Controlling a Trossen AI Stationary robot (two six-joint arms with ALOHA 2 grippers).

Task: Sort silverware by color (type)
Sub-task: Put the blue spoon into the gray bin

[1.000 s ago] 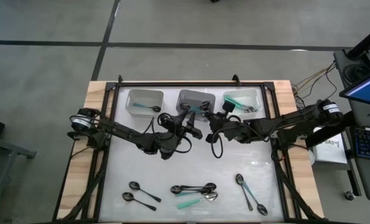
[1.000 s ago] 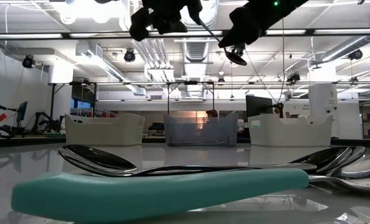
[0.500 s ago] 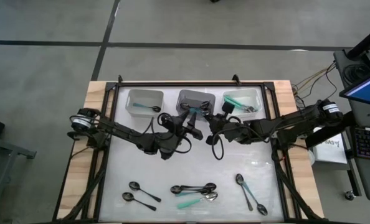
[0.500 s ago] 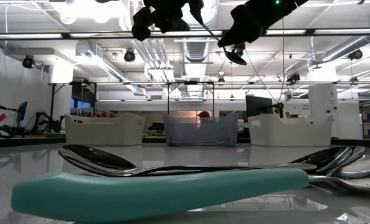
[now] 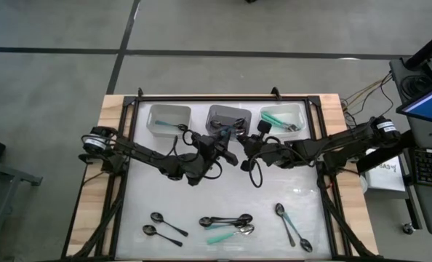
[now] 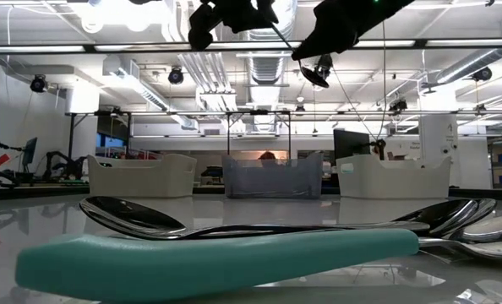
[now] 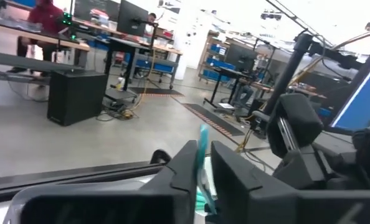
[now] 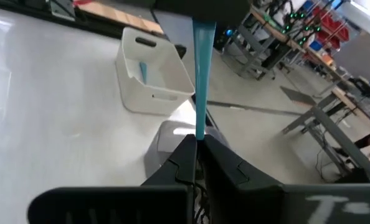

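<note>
A white tabletop [image 5: 201,196] edged by a black frame sits on a wooden base [image 5: 92,182], on a grey concrete floor [image 5: 201,29] crossed by dark lines. Along the far edge stand three small rectangular bins in a row: a white bin [image 5: 169,118] on the left, a grey bin [image 5: 228,116] in the middle and another white bin [image 5: 282,116] on the right. To the right of the tabletop are a keyboard [image 5: 427,166] and a screen's blue corner [image 5: 428,98]. Across the room behind stand desks with monitors [image 7: 132,15], and a person in a red top [image 7: 42,15] sits at one.
</note>
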